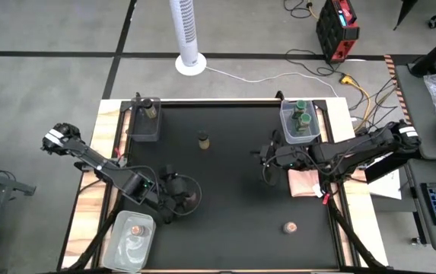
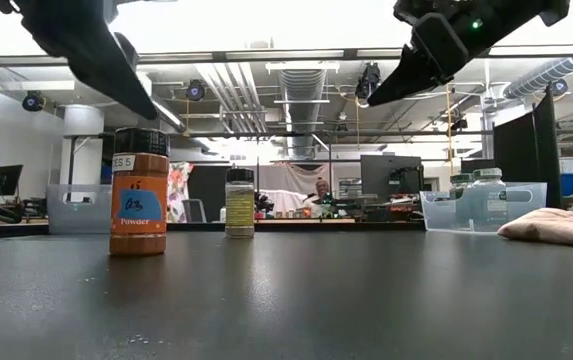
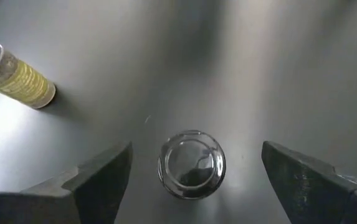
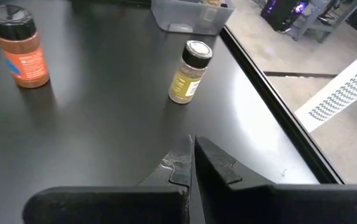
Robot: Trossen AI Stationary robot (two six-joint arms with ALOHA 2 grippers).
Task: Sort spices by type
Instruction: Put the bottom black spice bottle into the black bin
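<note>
An orange-brown spice jar (image 2: 138,190) with a dark lid stands upright on the black table. My left gripper (image 1: 181,195) hovers open above it. In the left wrist view the jar's lid (image 3: 192,163) shows between the two spread fingers, untouched. A yellowish jar with a dark lid (image 1: 202,139) stands farther back. A pinkish-topped jar (image 1: 289,227) stands near the front right. Green-lidded jars (image 1: 301,114) sit in the far right tub. One jar (image 1: 135,230) sits in the near left tub and another (image 1: 149,109) in the far left tub. My right gripper (image 4: 192,163) is shut, raised over the table's right half.
Clear tubs stand at the far left (image 1: 144,122), far right (image 1: 300,131) and near left (image 1: 130,242) corners. A pink cloth (image 1: 305,183) lies by the right edge under the right arm. Bare black table (image 1: 233,205) lies between the two grippers.
</note>
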